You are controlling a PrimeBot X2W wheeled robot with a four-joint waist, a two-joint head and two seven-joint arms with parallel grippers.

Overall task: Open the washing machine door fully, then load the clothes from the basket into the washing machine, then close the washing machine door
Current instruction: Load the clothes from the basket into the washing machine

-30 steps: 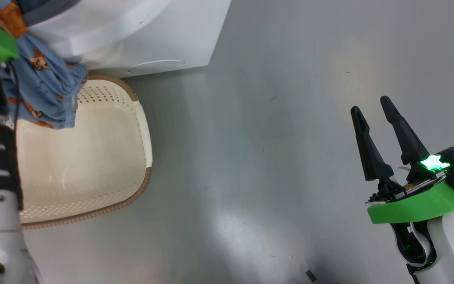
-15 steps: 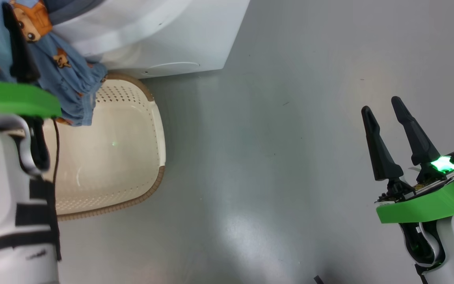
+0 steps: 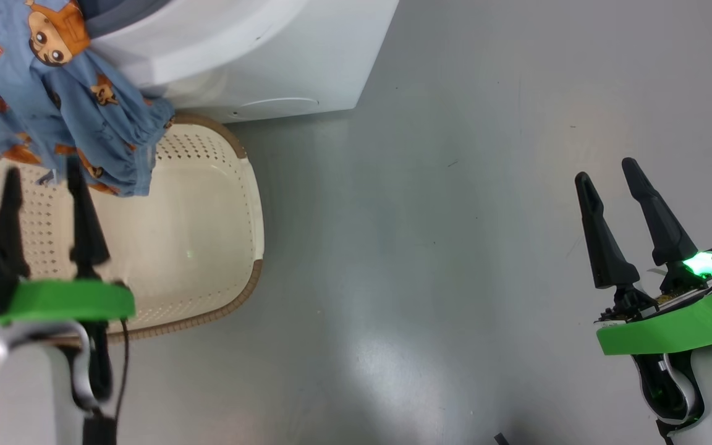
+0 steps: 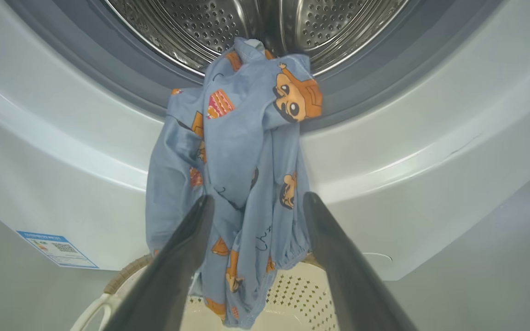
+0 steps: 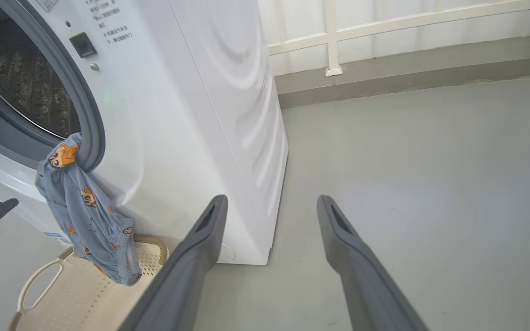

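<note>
Grey polished floor (image 3: 430,247) spreads wide in the head view, with the washing machine (image 3: 257,55) at the top and the basket (image 3: 241,204) close against its front. Blue printed clothes (image 3: 53,105) hang from the machine's mouth down over the basket's far rim. The left jaws stand open and empty above the basket. The right jaws, also open and empty, hover well apart over bare floor.

Left wrist view: the garment drapes over the grey gasket (image 4: 122,73), its top just inside the steel drum (image 4: 191,27) and most of it outside. It looks light, limp and likely to slide off. The bunched fold at the lip seems the best hold, to be lifted over that edge.

Right wrist view: open floor lies beside the machine, with a pale wall (image 5: 407,32) behind
</note>
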